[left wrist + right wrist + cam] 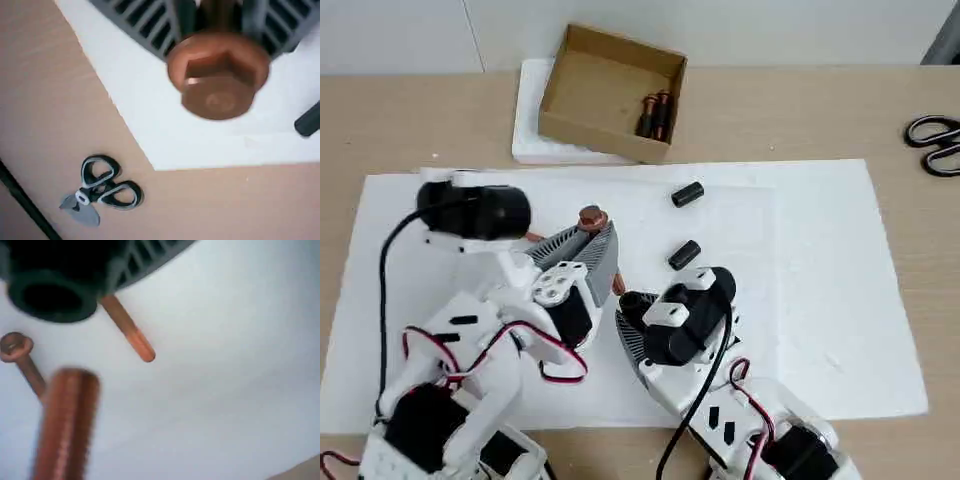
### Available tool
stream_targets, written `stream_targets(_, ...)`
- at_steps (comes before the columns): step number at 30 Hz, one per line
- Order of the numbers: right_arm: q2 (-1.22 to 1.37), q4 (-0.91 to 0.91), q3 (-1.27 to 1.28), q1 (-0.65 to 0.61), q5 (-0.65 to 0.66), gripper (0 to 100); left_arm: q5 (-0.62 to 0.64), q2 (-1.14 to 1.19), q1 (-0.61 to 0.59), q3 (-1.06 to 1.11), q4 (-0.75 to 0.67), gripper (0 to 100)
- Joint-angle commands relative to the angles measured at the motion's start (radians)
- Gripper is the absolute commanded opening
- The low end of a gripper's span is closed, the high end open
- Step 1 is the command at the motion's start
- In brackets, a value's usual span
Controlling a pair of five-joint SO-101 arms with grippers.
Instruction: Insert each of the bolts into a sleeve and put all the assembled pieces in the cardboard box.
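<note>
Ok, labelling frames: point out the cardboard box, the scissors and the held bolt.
cardboard box (605, 140): high view, near wall.
scissors (82, 197): left wrist view, pivot.
bolt (218, 75): left wrist view, hex head.

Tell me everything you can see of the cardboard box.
The cardboard box is a shallow, open-topped rectangular tray of plain brown card, with low upright walls and no lid. It sits at a slight angle on a white foam block at the far side of the table, just beyond the white sheet. What look like two assembled pieces, copper-coloured bolts in dark sleeves, lie side by side against one wall. The rest of its floor is bare.
</note>
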Motion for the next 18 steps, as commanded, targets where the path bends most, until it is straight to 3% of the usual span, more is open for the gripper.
stream_targets(1, -0.010, -0.027, -0.008, -0.004, 0.009, 0.4, 0.017, -0.006, -0.002, 0.013, -0.029, 1)
stream_targets(18, -0.012, -0.028, -0.011, -0.007, 0.009, 0.4, 0.018, -0.006, 0.049, 0.116, -0.094, 1)
